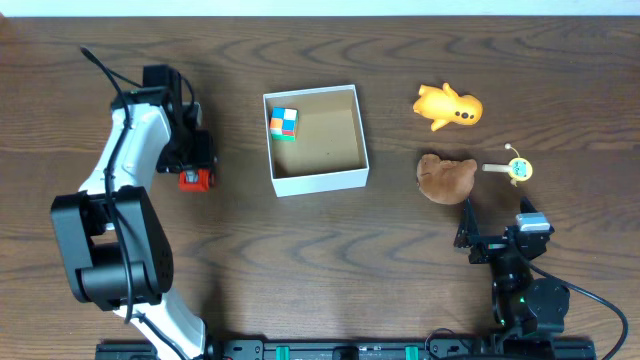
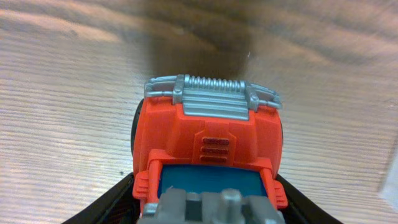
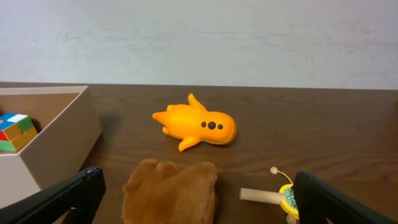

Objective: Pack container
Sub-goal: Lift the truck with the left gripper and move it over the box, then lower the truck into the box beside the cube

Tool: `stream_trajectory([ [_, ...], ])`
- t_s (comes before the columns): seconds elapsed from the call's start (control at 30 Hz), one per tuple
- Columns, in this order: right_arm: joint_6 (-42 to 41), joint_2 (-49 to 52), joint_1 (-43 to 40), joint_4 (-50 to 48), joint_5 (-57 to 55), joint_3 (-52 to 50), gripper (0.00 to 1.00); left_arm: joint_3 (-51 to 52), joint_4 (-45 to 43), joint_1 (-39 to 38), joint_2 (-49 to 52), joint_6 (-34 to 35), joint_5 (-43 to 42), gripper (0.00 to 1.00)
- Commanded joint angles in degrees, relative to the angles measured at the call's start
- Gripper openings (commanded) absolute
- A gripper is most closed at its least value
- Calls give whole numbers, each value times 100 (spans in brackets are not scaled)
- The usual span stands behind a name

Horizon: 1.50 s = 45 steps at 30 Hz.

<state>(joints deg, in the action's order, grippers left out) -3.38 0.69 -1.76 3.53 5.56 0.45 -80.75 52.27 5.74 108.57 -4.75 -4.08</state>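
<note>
The container (image 1: 318, 180) is a square white box with a brown inside, at the table's middle. A colour cube (image 1: 283, 123) lies in its far left corner and also shows in the right wrist view (image 3: 15, 130). My left gripper (image 1: 195, 162) is left of the box, shut on a red toy truck (image 1: 196, 180). In the left wrist view its black fingers (image 2: 205, 180) press both sides of the truck (image 2: 208, 140). My right gripper (image 1: 478, 238) is open and empty, raised, just in front of a brown plush toy (image 3: 171, 190).
An orange toy (image 1: 449, 106) lies at the far right, also in the right wrist view (image 3: 199, 124). The brown plush toy (image 1: 445, 176) and a yellow rattle with a wooden handle (image 1: 515, 169) lie nearer. The container's wall (image 3: 62, 134) is at the left.
</note>
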Motion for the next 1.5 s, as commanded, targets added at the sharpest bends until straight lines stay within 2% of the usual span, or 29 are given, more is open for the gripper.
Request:
stream_trajectory([
  [0.0, 68, -31, -48, 13, -17, -13, 99, -365, 140, -7, -297, 262, 39, 56],
  [0.13, 68, -31, -48, 13, -15, -13, 99, -535, 146, -39, -544, 612, -7, 54],
  [0.27, 68, -31, -48, 13, -15, -13, 99, -761, 144, -212, -807, 704, -177, 46],
  [0.47, 68, -31, -48, 13, -15, -13, 99, -1222, 22, -723, -1075, 1349, -785, 46],
  [0.7, 68, -31, -48, 13, -17, -13, 99, -1377, -616, -1480, -1161, 2166, -1054, 46],
  [1.1, 68, -31, -48, 13, -15, -13, 99, -1344, -608, -2518, -846, 2203, -1014, 46],
  [1.47, 68, -31, -48, 13, -15, -13, 99, -1344, -595, -2660, -149, 2201, -678, 46],
])
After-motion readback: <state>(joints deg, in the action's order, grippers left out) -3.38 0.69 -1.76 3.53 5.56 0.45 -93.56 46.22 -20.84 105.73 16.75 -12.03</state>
